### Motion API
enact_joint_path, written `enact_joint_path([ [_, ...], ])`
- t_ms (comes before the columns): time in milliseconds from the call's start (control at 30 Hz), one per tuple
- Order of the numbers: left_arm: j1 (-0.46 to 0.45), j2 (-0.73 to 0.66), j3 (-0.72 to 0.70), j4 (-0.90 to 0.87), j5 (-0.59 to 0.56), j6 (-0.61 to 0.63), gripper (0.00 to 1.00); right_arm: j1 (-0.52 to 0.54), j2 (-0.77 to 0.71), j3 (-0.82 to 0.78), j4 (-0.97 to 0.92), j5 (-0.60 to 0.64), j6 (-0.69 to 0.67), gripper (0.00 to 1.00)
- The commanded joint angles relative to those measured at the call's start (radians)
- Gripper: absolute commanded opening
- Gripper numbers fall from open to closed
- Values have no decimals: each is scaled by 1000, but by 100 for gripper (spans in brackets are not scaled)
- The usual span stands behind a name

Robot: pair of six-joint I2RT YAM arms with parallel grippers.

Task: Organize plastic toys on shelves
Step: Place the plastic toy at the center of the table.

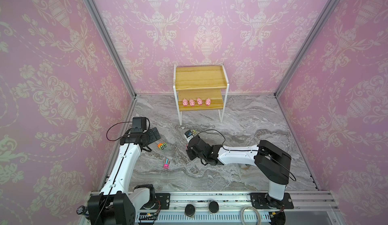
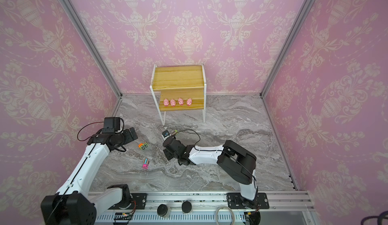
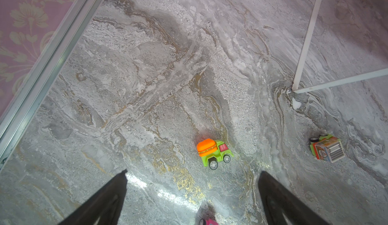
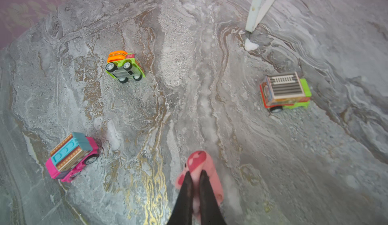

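four pigs shelved, a fifth in the grip, three trucks loose

the two-tier rack of yellowish wooden boards on a thin white frame (image 1: 201, 77) stands at the back wall. four small pink plastic pigs (image 1: 199, 101) line its lower board, snouts forward. a fifth pink pig (image 4: 197, 163) is pinched in the right gripper (image 4: 195, 172). the orange-and-green toy truck (image 1: 162, 145) lies on its side, the pink-and-blue toy truck (image 1: 166, 163) nearer the front, the brown-and-green toy truck (image 4: 285, 90) near a rack leg.

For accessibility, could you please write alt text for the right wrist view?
The right gripper is shut on a pink pig. On the marble table lie a pink-blue truck, an orange-green truck on its side, and a brown-green truck.
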Motion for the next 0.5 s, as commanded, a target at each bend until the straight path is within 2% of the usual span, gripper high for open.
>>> enact_joint_path([
  [0,-3,-21,18,-1,36,5,99,-20,-23,-113,120,-101,229,10],
  [233,-19,-39,12,7,45,14,99,-68,-33,-260,245,-154,418,13],
  [333,-24,-41,12,8,48,15,99,-85,-54,-290,220,-134,429,17],
  [467,-28,-45,10,10,49,18,99,-102,-103,-307,130,-82,390,27],
])
